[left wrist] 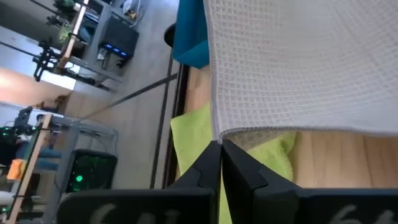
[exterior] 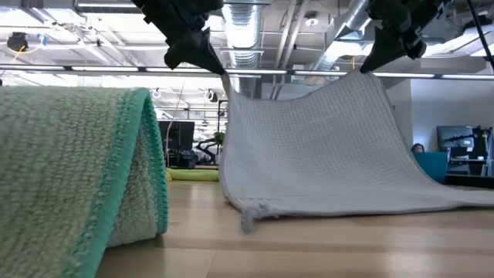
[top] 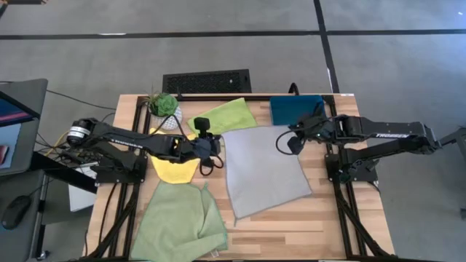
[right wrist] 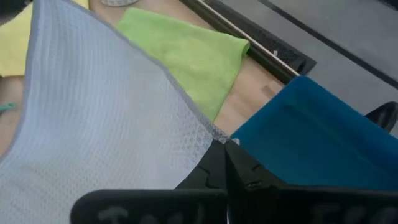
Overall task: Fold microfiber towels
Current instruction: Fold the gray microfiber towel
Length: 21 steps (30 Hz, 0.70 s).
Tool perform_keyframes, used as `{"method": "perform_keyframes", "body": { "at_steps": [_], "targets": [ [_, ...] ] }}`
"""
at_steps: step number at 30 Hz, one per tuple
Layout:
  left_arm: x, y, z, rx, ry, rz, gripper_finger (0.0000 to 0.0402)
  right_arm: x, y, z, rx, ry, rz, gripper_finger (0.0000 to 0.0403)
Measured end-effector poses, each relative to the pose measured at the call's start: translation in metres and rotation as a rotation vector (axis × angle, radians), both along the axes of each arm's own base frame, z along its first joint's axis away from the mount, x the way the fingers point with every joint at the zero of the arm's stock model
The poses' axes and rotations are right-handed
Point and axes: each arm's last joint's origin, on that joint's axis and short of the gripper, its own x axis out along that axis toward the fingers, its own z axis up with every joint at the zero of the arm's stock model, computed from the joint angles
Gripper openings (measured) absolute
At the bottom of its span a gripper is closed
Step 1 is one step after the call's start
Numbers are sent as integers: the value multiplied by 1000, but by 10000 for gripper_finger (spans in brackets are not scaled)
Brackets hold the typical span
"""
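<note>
At the middle of the wooden table, the grey waffle-weave microfiber towel (top: 263, 169) is hanging by its two far corners while its near edge is trailing on the boards. The left gripper (top: 216, 148) is pinching one raised corner with its fingers clenched tight on the hem, and the right gripper (top: 294, 141) is clamping the other corner the same way, so the cloth is sagging between them like a slack sheet. Each grip is taking only a thin sliver of hem, so I judge that a tug or uneven pull could be slipping a corner free and dropping the half-made fold. If the arms are travelling at different paces, the edges would likely be landing skewed. Just beside the grey cloth, the bright lime green towel (top: 224, 114) and the yellow towel (top: 175, 169) are lying flat, and a swinging hem could be dragging either one. Nearer the table's front, the larger pale green towel (top: 179, 224) is sitting rumpled, and the rigid teal rectangular tray (top: 295, 109) is resting close behind the right gripper, where the wrist might be knocking it.
</note>
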Motion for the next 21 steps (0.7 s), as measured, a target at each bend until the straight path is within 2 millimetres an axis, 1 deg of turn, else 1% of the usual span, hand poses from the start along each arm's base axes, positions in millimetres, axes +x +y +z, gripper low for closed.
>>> {"method": "perform_keyframes", "body": {
  "at_steps": [4,8,16,21],
  "targets": [
    [-2,-1,-4,-30,49,-42,0,-1,0,-1,4,25,7,3],
    [-4,-5,-9,-130,92,-123,0,-3,5,-4,37,56,37,3],
    [-2,-18,-14,-332,111,-281,0,-9,24,-10,100,118,105,4],
    [-3,-26,-14,-435,109,-360,0,-14,36,-13,175,150,140,5]
  ]
}}
